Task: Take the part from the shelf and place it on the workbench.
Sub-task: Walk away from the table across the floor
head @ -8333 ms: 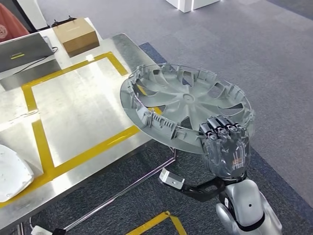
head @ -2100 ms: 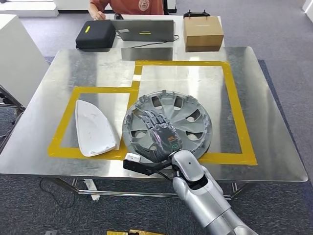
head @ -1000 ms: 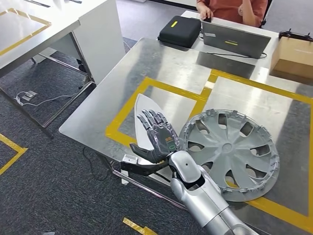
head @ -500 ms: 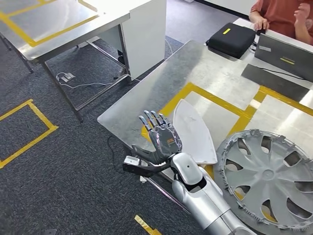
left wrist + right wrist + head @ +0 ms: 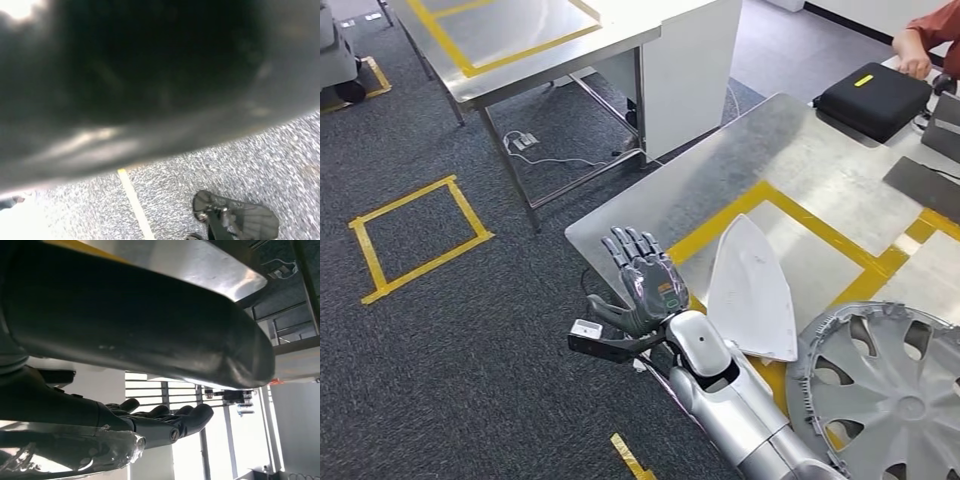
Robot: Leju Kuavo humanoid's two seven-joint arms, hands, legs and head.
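Silver-grey, the wheel cover point(image 5: 887, 395) lies flat on the steel workbench point(image 5: 765, 150) near its front edge, just beside a white panel point(image 5: 752, 290), so we judge the placing done; our right hand point(image 5: 646, 283) hangs off the workbench's front corner, fingers spread and holding nothing. Next move, we judge, calls for moving away from the workbench. Head view shows part and bench, while the right wrist view adds the straight dark fingers point(image 5: 170, 422) from close behind; we cannot tell the left hand's state.

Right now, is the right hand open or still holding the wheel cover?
Open. The right hand is raised with fingers spread and nothing in it, while the wheel cover lies flat on the workbench beside the white part.
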